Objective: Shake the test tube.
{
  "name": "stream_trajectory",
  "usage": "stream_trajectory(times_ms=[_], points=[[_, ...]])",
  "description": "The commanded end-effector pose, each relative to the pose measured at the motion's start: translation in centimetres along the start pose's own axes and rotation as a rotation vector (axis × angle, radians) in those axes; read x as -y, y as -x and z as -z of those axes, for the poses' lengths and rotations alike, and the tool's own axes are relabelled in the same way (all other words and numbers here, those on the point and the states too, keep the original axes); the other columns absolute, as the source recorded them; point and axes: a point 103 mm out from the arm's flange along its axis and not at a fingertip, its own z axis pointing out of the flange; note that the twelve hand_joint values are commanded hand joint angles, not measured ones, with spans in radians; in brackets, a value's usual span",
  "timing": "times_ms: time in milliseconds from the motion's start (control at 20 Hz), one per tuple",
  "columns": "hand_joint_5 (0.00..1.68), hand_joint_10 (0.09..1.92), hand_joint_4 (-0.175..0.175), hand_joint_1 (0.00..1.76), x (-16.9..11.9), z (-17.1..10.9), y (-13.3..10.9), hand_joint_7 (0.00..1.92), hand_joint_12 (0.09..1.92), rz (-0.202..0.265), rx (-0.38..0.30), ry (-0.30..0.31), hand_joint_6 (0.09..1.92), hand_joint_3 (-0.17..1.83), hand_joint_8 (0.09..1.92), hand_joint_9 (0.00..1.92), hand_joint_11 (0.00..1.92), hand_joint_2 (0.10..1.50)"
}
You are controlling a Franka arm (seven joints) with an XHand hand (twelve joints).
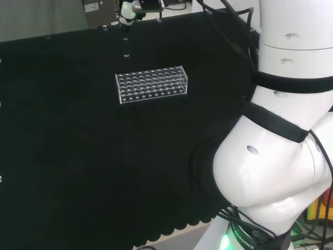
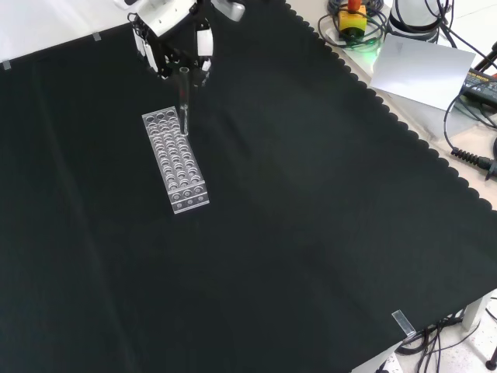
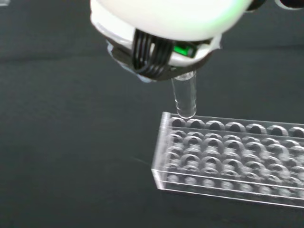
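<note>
Above the black cloth-covered bench [image 2: 311, 233], toward the upper left of your front view, the black and white robot hand [image 2: 172, 39] has its fingers curled around the top of a slim clear glass test tube [image 2: 185, 105], pinching it upright. You see the tube hanging straight down from the fingers, its lower part in front of the far end of the clear plastic test tube rack [image 2: 175, 161], a long block of many round wells lying flat on the cloth. Your wrist view puts the tube's rounded bottom [image 3: 185, 102] just above the rack's [image 3: 228, 159] end row of wells; whether it touches the rack you cannot tell. Moving right in your head view, the rack [image 1: 151, 84] sits mid-cloth below the hand [image 1: 127, 13], and the arm's big white links [image 1: 281, 130] rise at the right edge.
</note>
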Motion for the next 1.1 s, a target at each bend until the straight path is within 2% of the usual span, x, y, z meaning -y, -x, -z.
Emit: stream_trajectory(times_ms=[50,250,450,600,1100], points=[[1.4,0.47,-0.175,1.23,1.0,-0.3,5.1,1.84,0.96,-0.089,0.07,-0.02,0.45,0.69,0.31,1.63,1.17,0.6],[1.4,0.47,-0.175,1.23,1.5,-0.2,7.5,1.84,0.96,-0.132,0.095,-0.022,0.45,0.69,0.31,1.63,1.17,0.6],[1.4,0.47,-0.175,1.23,1.6,-0.1,7.9,1.84,0.96,-0.139,0.089,-0.022,0.45,0.69,0.31,1.63,1.17,0.6],[1.4,0.47,-0.175,1.23,1.4,-0.3,6.7,1.84,0.96,-0.11,0.074,-0.024,0.45,0.69,0.31,1.63,1.17,0.6],[1.4,0.47,-0.175,1.23,0.2,-0.5,-0.6,1.84,0.96,0.031,0.04,-0.021,0.45,0.7,0.31,1.63,1.17,0.6]])
